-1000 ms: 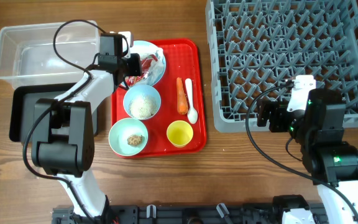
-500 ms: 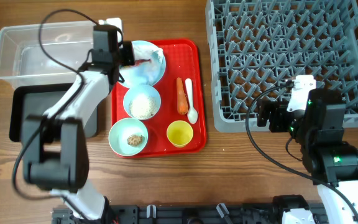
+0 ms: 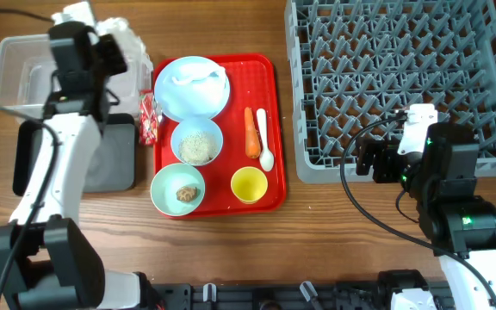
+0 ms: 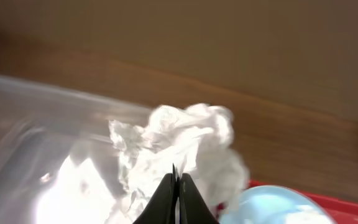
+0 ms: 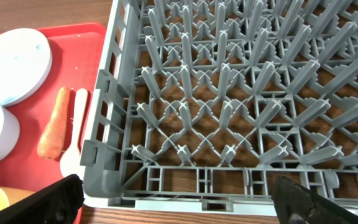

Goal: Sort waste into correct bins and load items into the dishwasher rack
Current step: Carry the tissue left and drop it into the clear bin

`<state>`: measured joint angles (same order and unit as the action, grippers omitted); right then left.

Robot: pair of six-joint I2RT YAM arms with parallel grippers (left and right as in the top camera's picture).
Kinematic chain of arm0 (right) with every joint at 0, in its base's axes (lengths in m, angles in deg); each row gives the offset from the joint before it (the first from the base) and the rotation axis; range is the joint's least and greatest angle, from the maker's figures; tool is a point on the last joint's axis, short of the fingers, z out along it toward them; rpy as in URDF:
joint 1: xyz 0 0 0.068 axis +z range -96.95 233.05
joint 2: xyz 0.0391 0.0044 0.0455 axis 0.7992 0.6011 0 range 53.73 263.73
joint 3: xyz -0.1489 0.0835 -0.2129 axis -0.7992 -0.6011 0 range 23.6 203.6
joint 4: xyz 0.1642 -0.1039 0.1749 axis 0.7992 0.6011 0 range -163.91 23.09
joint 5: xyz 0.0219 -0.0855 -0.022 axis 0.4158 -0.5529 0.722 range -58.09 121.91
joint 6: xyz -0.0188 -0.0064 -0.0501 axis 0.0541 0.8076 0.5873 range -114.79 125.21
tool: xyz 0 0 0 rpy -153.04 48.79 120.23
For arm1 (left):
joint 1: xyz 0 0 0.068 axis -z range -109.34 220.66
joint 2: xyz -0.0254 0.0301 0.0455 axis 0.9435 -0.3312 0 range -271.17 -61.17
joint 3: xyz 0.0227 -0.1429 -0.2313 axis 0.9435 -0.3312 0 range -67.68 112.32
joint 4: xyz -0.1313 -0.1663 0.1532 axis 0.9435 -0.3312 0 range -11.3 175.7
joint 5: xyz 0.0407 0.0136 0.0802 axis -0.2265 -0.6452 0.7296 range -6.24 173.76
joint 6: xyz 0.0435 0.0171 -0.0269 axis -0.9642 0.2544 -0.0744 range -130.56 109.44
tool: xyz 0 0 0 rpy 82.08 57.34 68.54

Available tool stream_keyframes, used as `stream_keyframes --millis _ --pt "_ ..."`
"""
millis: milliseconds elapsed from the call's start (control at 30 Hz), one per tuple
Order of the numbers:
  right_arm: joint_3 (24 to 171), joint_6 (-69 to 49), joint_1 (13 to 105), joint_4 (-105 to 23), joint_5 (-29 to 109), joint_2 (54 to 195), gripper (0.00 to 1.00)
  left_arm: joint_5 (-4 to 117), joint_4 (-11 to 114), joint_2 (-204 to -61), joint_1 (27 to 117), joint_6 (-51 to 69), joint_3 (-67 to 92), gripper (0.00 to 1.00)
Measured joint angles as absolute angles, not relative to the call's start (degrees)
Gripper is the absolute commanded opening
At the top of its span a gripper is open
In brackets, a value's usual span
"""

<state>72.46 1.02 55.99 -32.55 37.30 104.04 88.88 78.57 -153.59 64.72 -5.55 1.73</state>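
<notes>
My left gripper (image 3: 117,43) is shut on the crumpled wrapper (image 3: 132,47), held up over the right end of the clear tub (image 3: 24,86). In the left wrist view the closed jaws (image 4: 178,186) pinch the white wrapper (image 4: 179,140) above the tub (image 4: 30,137). A red-and-white piece (image 3: 149,116) shows beside the red tray; I cannot tell if it is joined to the held wrapper. On the red tray (image 3: 265,73) are the pale plate (image 3: 192,86), a bowl of rice (image 3: 197,142), a bowl with a brown lump (image 3: 178,190), the yellow cup (image 3: 250,184), the carrot (image 3: 251,131) and the white spoon (image 3: 264,138). My right gripper (image 3: 377,159) is open and empty at the rack's (image 3: 403,77) front edge.
The black tray (image 3: 102,159) lies in front of the clear tub, left of the red tray. In the right wrist view the rack (image 5: 229,93) fills the frame, with the carrot (image 5: 53,127) and spoon (image 5: 73,143) to its left.
My left gripper has lifted the wrapper off the plate and carried it left and back, over the clear tub's right end. The plate still has a white piece on it. The right arm has not moved.
</notes>
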Motion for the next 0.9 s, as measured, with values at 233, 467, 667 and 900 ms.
stream_keyframes --millis 233,467,667,900 --pt "72.5 1.0 56.0 -32.5 37.3 104.0 1.00 89.1 73.9 -153.6 57.2 -5.5 1.7 0.14" --pt "72.5 1.0 56.0 -32.5 37.3 104.0 1.00 89.3 70.2 -153.6 53.7 -1.1 1.7 0.88" --pt "72.5 1.0 56.0 -32.5 37.3 104.0 1.00 85.6 70.0 -153.4 55.0 0.9 1.7 1.00" --pt "72.5 1.0 56.0 -32.5 37.3 104.0 1.00 82.1 72.3 -149.1 63.5 1.1 1.7 1.00"
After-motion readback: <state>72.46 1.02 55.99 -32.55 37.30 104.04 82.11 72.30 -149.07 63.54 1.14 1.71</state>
